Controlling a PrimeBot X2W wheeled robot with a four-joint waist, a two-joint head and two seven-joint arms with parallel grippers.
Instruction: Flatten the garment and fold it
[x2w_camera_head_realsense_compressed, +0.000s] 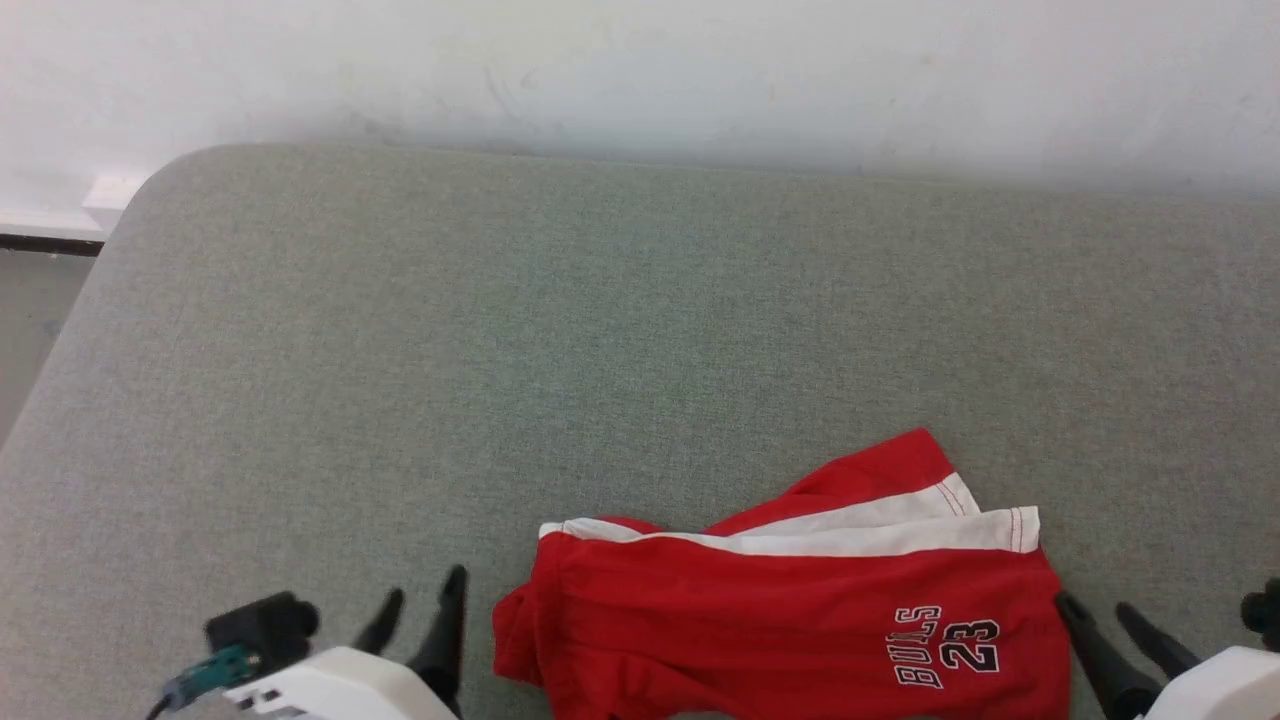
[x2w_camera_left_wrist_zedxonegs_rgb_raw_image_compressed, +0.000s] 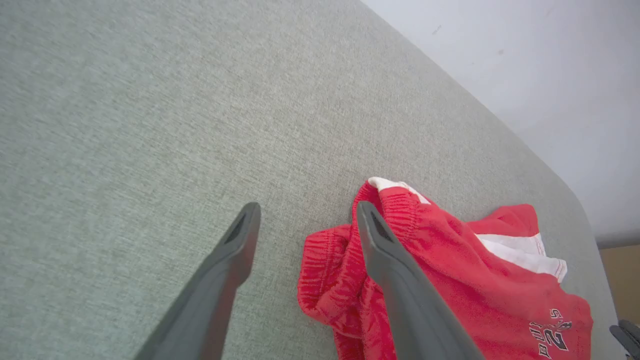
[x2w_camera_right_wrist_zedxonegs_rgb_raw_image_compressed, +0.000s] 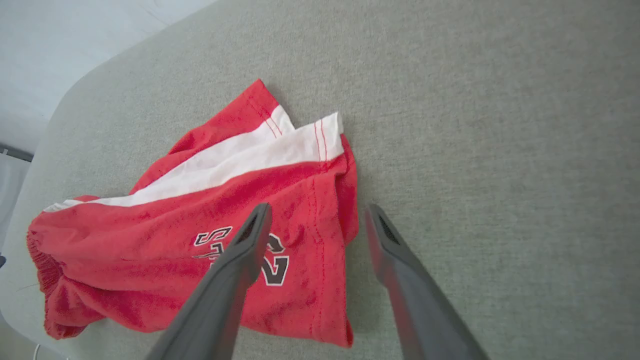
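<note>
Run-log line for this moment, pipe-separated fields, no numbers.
garment: red shorts rumpled on grey fabric surface | left gripper: open, empty, at waistband | right gripper: open, empty, at leg hem

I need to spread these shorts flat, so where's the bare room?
Bare surface runs from the shorts back to the wall and out to their left. Crowded at the near edge: left gripper and right gripper flank the shorts.

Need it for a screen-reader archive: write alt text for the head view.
Red shorts with white side stripes and a "BULLS 23" print lie rumpled near the front of a grey-green fabric surface. The left gripper and right gripper flank them, both open.
</note>
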